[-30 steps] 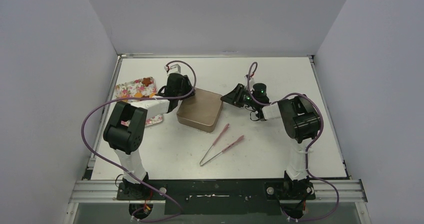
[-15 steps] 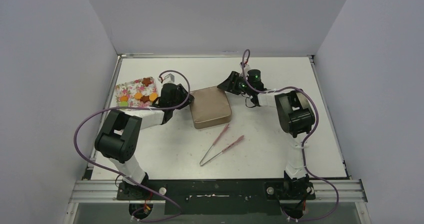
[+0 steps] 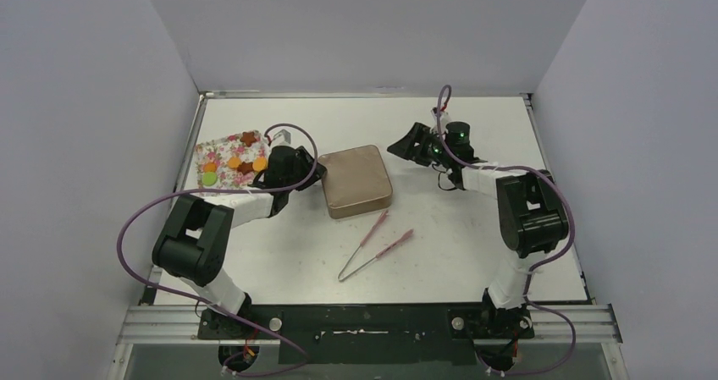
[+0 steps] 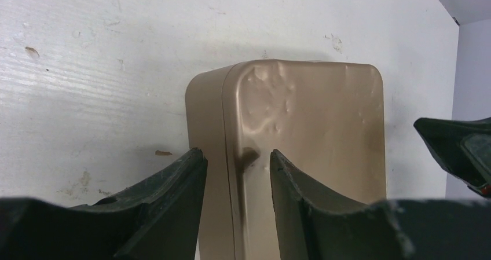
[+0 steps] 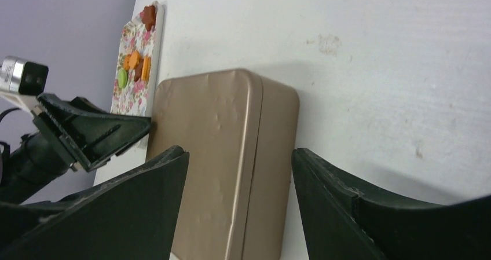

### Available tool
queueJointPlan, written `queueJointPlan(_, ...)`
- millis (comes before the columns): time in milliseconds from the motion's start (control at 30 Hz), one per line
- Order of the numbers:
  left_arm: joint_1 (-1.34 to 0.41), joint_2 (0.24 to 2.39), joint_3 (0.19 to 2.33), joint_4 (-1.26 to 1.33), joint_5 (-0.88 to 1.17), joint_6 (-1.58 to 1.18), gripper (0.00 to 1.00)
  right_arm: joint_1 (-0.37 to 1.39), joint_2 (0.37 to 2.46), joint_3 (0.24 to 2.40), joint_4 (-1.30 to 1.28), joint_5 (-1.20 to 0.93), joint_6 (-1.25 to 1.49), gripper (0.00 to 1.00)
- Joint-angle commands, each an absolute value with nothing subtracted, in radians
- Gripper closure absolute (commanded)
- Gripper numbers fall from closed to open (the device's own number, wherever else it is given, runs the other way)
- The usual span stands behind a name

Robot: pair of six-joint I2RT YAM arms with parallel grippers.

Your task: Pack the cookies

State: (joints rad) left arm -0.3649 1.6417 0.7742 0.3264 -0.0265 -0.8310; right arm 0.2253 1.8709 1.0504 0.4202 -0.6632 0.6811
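The cookies (image 3: 233,163), orange, dark brown and one green, lie on a floral tray (image 3: 212,150) at the far left. They also show in the right wrist view (image 5: 134,60). A closed tan tin (image 3: 356,181) sits mid-table. My left gripper (image 3: 315,170) is open at the tin's left edge, and in the left wrist view (image 4: 234,156) the tin's rim (image 4: 301,127) lies just beyond the fingertips. My right gripper (image 3: 396,149) is open and empty, a little right of the tin. In the right wrist view (image 5: 238,151) it faces the tin (image 5: 220,156).
Pink-handled tongs (image 3: 372,245) lie on the white table in front of the tin. Grey walls enclose the table on the left, back and right. The left gripper (image 5: 92,132) shows in the right wrist view, and the right gripper's finger (image 4: 457,150) in the left wrist view.
The tin turned and slid right, then stayed put. My left gripper moved slightly toward the front, uncovering more of the tray's cookies. My right gripper moved right, away from the tin.
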Motion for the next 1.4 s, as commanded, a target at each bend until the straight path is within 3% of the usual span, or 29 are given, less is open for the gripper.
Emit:
queueJointPlan(0,-0.363,1.592,0.756,0.368,0.027,-0.842,0.58,0.238,1.752,0.909,0.476,-0.706,0.682,0.34)
queueJointPlan(233,-0.37,1.59,0.731,0.372,0.038,-0.838,0.58,0.259,1.657,0.759,0.48,-0.71,0.662,0.34)
queueJointPlan(433,-0.391,1.608,0.73,0.371,0.04,-0.833,0.58,0.298,1.695,0.708,0.551,-0.71,0.69,0.36)
queueJointPlan(1000,-0.44,1.633,0.696,0.385,0.032,-0.851,0.58,0.288,1.857,0.68,0.586,-0.695,0.722,0.58)
queueJointPlan(1200,-0.524,1.628,0.65,0.465,0.043,-0.898,0.61,0.239,1.847,0.783,0.487,-0.652,0.659,0.58)
queueJointPlan(1367,-0.598,1.585,0.631,0.537,0.025,-0.901,0.62,0.22,1.855,0.889,0.457,-0.616,0.642,0.49)
